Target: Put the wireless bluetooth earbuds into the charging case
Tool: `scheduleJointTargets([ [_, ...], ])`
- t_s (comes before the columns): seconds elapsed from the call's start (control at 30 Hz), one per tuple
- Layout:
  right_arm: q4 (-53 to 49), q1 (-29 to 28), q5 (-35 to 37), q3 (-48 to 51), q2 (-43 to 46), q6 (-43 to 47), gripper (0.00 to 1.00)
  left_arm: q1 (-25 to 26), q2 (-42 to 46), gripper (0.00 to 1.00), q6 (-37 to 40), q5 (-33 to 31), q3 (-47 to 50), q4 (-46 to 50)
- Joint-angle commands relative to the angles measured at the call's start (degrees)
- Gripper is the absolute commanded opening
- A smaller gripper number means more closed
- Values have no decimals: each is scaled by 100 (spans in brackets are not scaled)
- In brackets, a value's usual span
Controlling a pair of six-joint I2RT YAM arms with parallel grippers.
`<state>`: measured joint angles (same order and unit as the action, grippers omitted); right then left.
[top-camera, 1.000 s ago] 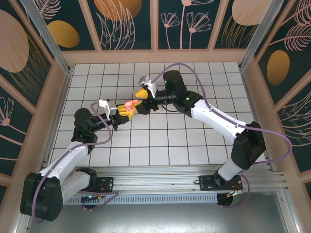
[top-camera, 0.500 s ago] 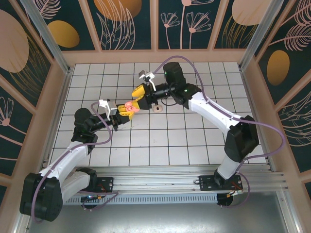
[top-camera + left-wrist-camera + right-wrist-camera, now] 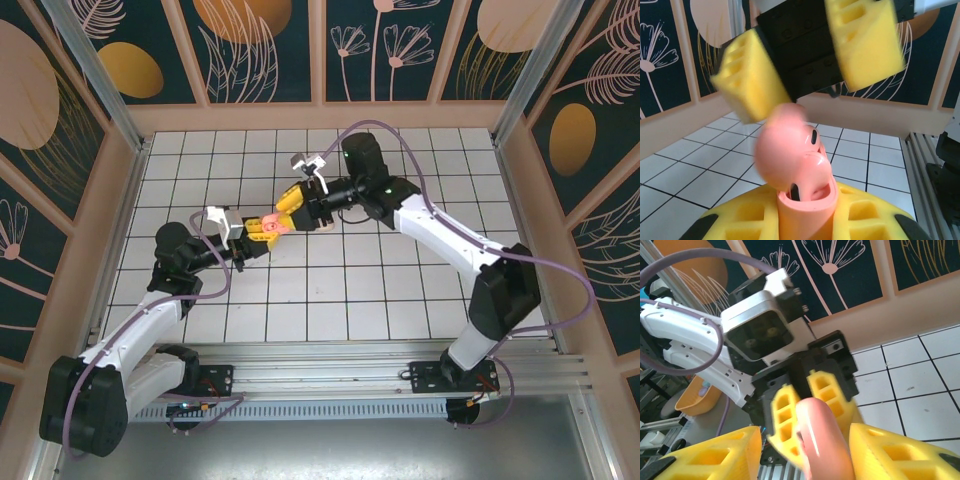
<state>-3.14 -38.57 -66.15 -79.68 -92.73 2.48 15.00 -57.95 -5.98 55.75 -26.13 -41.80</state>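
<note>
The left gripper (image 3: 262, 228) is clamping its jaws on a pink piece (image 3: 272, 221) at frame centre. The right gripper (image 3: 291, 205) is holding its jaws open astride that piece's top. The cream case (image 3: 326, 223) is lying on the worktop (image 3: 400, 290), just below the right wrist.

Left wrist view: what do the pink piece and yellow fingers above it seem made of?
The pink piece looks like smooth moulded plastic, semi-glossy, with soft highlights on its dome. The yellow fingers look matte, with open square cells: printed plastic or foam, cannot tell which.
</note>
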Motion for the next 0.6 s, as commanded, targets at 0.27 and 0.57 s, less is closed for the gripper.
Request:
scheduleJointTargets([
  [0.27, 796, 323, 1061, 823, 831, -783, 51, -29, -210, 7, -111, -603, -411, 444],
  [0.57, 615, 938, 3399, 1359, 900, -2030, 52, -25, -1167, 5, -2198, -1704, -439, 971],
])
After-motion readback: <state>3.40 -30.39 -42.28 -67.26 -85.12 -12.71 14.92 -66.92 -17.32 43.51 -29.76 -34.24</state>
